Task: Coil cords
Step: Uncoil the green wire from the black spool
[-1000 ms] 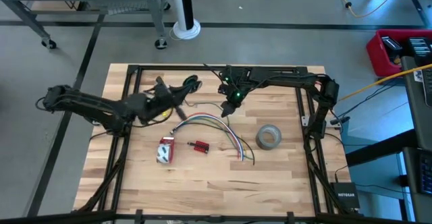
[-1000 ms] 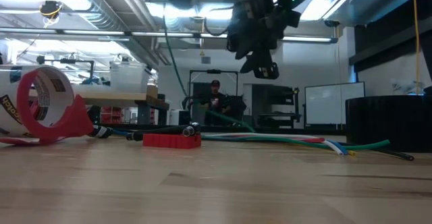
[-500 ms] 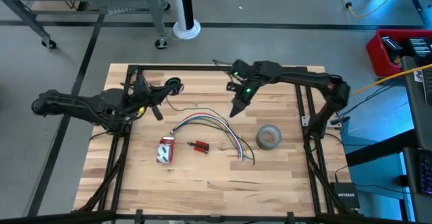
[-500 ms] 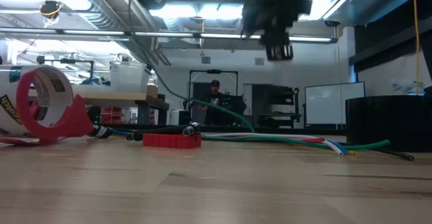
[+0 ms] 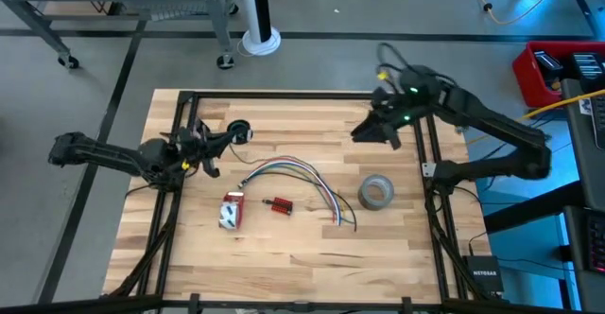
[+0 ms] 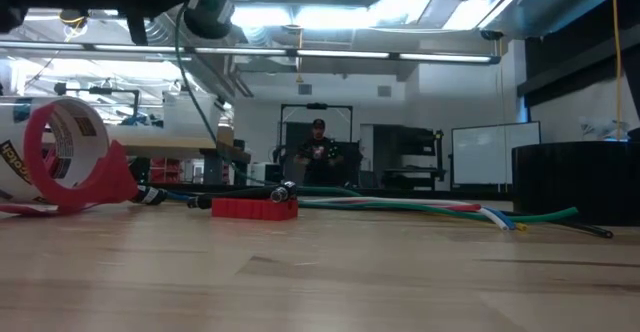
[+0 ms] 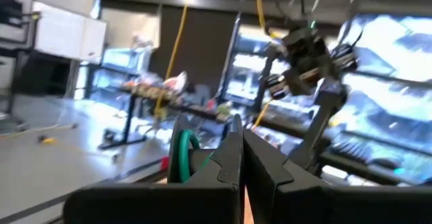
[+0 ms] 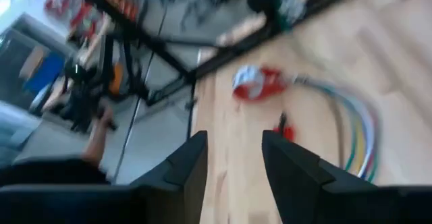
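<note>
The left end effector (image 5: 219, 140) sits over the far-left part of the wooden table (image 5: 284, 257), raised clear of the surface, its fingers (image 7: 229, 158) pressed together on the coiled cord (image 5: 237, 130), a small round dark green bundle that shows in the left wrist view as a teal-green ring (image 7: 181, 158) standing just beside the clamped fingertips. In the low view the same bundle (image 6: 208, 12) hangs high near the ceiling lights, with a thin green tail running down from it toward the table. The right end effector (image 5: 371, 132) is lifted near the far-right corner of the table, well apart from the cord; its two dark fingers (image 8: 185, 170) are spread with a clear gap between them and nothing held. On the table between the arms lies a fan of loose coloured wires (image 5: 301, 176), curving from the middle toward the right. Near them rest a small red connector block (image 5: 279, 204), a red tape dispenser with a white roll (image 5: 231, 210) to its left, and a grey tape roll (image 5: 376, 192) lying flat to the right of the wires. In the low view the dispenser (image 6: 62, 162) stands at the left edge, the red block (image 6: 254, 208) near the middle, and a person (image 6: 318, 152) is seen in the room far behind the table.
</note>
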Controlling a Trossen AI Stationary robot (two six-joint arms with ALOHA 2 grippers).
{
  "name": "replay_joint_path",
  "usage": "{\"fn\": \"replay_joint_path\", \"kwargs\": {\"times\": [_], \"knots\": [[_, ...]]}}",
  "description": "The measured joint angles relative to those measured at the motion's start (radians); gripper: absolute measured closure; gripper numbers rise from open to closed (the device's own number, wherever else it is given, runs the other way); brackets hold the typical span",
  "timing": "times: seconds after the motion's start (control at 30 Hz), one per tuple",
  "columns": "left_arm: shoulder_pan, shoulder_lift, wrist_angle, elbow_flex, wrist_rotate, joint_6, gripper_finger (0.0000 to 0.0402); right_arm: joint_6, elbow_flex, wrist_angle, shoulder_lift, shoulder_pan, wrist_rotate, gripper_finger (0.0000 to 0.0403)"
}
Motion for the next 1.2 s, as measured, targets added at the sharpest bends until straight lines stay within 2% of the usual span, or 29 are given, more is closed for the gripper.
{"fn": "replay_joint_path", "kwargs": {"times": [0.13,0.3,0.47,0.57,0.73,0.87,0.93,1.03,1.2], "knots": [[0.0,0.037,0.078,-0.034,0.009,-0.019,0.0401,0.103,-0.217,0.227,-0.159,0.0,0.107,0.0258],[0.0,0.109,0.134,-0.035,0.069,-0.03,0.0401,0.27,-0.53,0.656,-0.283,0.0,0.14,0.0258],[0.001,0.241,0.328,-0.034,0.133,-0.02,0.0401,0.433,-0.779,1.113,-0.256,0.0,0.263,0.0258],[0.001,0.348,0.411,-0.019,0.147,-0.02,0.0401,0.512,-0.867,1.277,-0.189,0.0,0.323,0.0258],[0.001,0.55,0.502,0.076,0.152,0.025,0.0401,0.653,-0.893,1.395,-0.045,0.0,0.337,0.0258],[0.008,0.692,0.64,0.155,0.163,0.116,0.0401,0.663,-0.869,1.455,0.068,0.0,0.264,0.0258],[0.028,0.749,0.698,0.172,0.204,0.117,0.0401,0.699,-0.853,1.478,0.117,0.001,0.231,0.0258],[0.069,0.828,0.749,0.191,0.268,0.051,0.0401,0.75,-0.829,1.487,0.176,0.001,0.194,0.0258],[0.124,0.963,0.783,0.239,0.287,-0.073,0.0401,0.766,-0.788,1.489,0.238,0.001,0.148,0.0258]]}}
